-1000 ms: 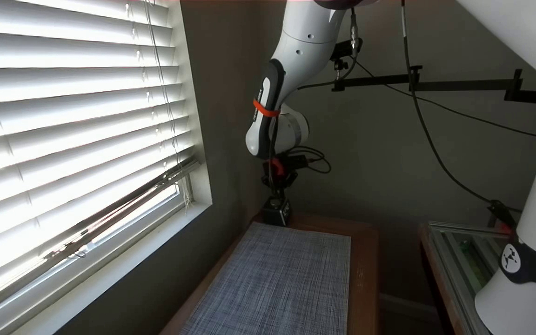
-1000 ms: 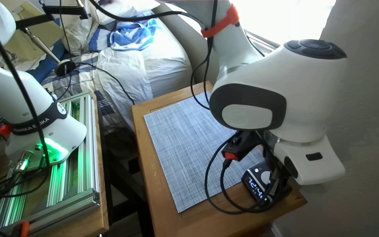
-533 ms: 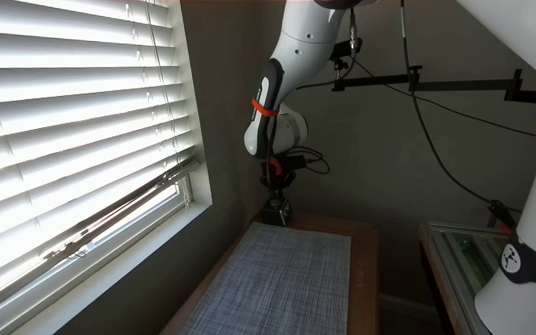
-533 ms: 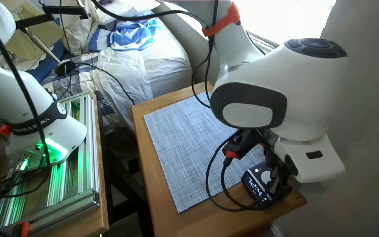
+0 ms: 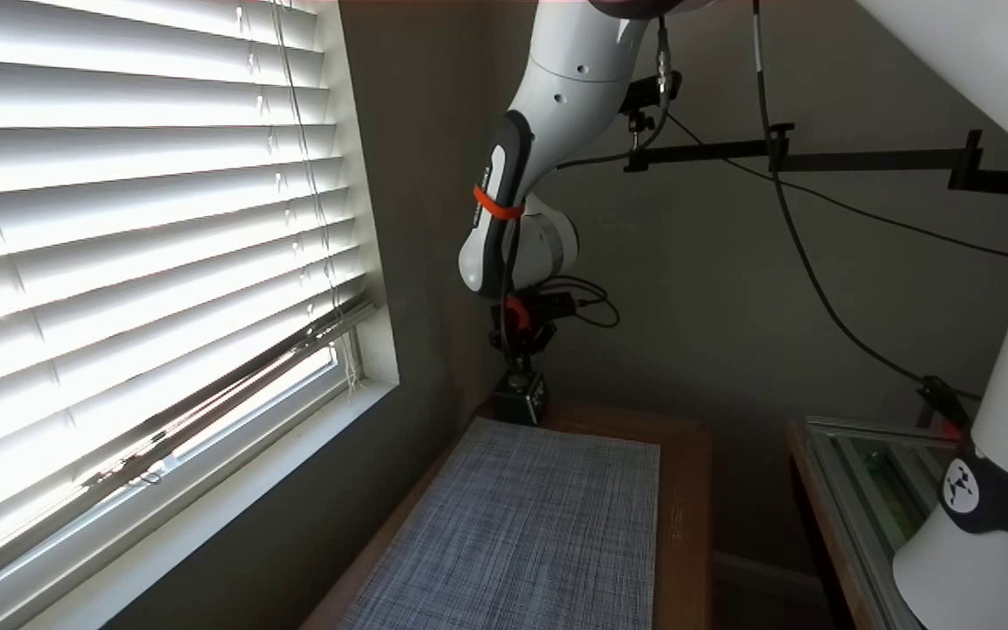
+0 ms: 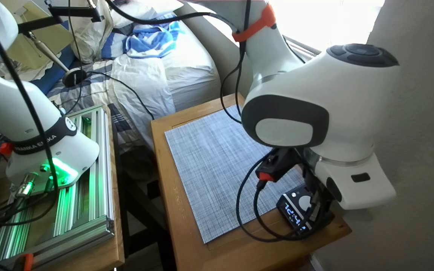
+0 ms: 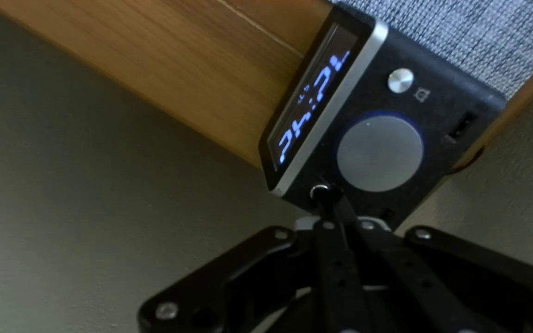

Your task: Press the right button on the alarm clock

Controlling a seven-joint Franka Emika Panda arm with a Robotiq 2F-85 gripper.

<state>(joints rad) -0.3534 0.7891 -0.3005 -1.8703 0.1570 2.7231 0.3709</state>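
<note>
Wrist view shows the alarm clock (image 7: 368, 127) on the surface (image 7: 201, 83) just beside the woven mat (image 7: 456, 37), the end effector (image 7: 332, 196) held together over the right button (image 7: 316, 187), presumably as one narrow pressing tip, though contact cannot be told.

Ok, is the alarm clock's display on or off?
On: in the wrist view, lit blue digits show on the display of the alarm clock.
</note>
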